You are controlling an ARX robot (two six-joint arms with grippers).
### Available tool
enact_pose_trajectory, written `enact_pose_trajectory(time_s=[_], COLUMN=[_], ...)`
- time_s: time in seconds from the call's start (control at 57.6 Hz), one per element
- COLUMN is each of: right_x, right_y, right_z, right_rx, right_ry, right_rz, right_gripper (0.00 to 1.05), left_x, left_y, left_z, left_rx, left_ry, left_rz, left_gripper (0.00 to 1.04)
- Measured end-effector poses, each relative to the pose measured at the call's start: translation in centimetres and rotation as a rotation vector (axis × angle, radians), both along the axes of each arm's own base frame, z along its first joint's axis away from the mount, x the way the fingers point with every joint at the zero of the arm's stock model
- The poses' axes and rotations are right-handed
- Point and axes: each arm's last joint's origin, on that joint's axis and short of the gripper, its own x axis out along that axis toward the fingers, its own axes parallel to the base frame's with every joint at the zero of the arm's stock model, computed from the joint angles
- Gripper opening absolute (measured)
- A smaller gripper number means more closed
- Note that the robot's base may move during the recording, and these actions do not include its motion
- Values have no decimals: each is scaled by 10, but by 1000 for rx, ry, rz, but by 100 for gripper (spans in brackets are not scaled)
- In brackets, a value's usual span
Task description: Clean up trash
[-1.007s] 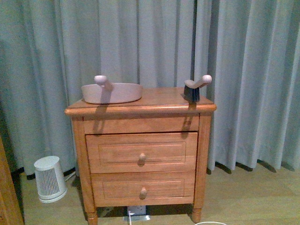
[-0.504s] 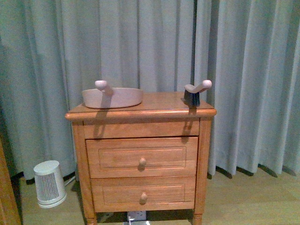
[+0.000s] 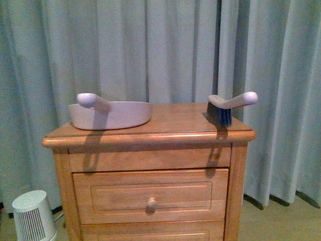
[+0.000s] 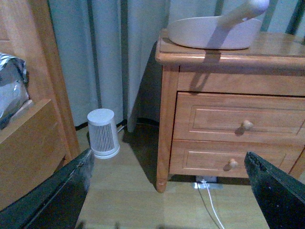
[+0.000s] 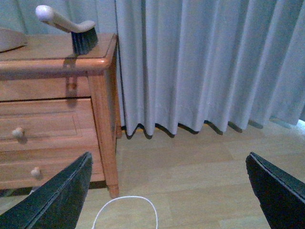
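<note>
With left gripper (image 4: 167,155) and right gripper (image 5: 168,155) both spread wide and empty and no trash in view, best raise them toward the dustpan (image 3: 113,114) and brush (image 3: 226,106) above and ahead, scanning the cabinet (image 3: 150,134) top.

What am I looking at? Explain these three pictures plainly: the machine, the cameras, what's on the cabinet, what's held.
This is a robot with two arms. The front picture comes from a camera on its body, the other two from cameras on each wrist. The dark wedges at the lower corners there are the fingers of the left tool and the right tool. Both stand open and hold nothing. On the wooden nightstand sit a beige-pink dustpan and a hand brush, apart at opposite ends. A small white ribbed appliance stands on the floor beside it. No crumpled paper trash shows in any picture.
</note>
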Motion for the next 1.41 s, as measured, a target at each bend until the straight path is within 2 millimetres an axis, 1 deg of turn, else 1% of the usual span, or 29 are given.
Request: enact_pose_trajectory(time_s=[1.406], right_x=[0], right_y=[0], right_z=[0], right_rx=[0], right_ry=[0], right_rz=[0], right_gripper=[97], left_x=[0], left_y=[0], left_z=[0], left_rx=[0], left_ry=[1], left_rz=[0], left_gripper=[97])
